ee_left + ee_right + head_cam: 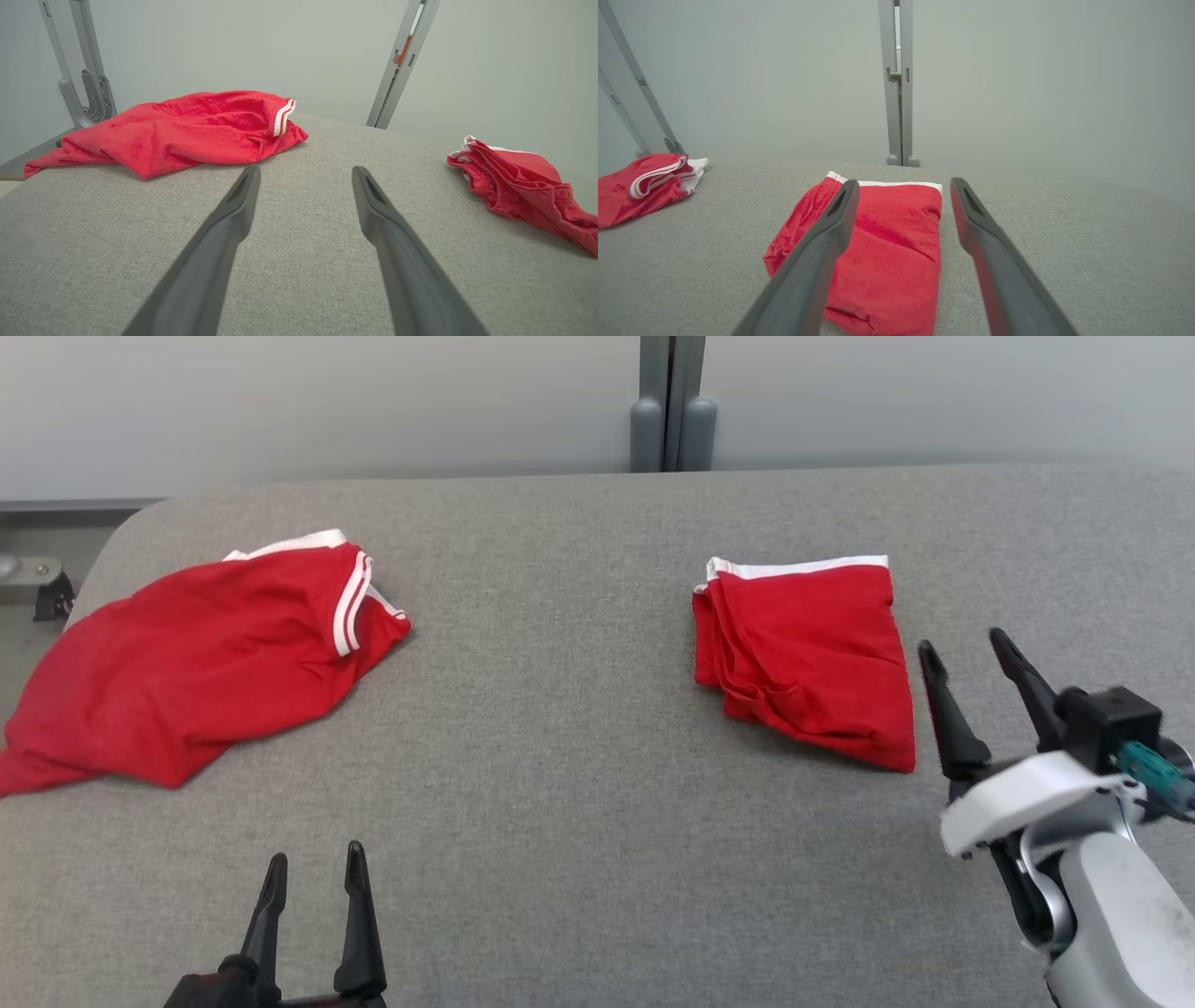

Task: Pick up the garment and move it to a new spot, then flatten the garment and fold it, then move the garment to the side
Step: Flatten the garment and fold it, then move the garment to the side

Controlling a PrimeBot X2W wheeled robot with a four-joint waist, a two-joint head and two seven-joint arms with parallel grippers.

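A folded red garment with a white band (808, 653) (882, 252) (518, 186) lies on the right half of the grey table (560, 756). Just to its right hovers my right gripper (966, 649) (901, 186), open and holding nothing, with its left finger (831, 233) over the cloth's near edge in the wrist view. A second red garment with white stripes (196, 653) (187, 128) (640, 184) lies rumpled and spread at the table's left edge. Near the front edge, my left gripper (316, 859) (306, 172) stands open and empty, short of the rumpled garment.
A grey post with two feet (672, 420) (899, 93) stands behind the table's far edge against a pale wall. Metal frame legs (79, 79) rise past the left end. Bare grey cloth (308, 224) lies between the two garments.
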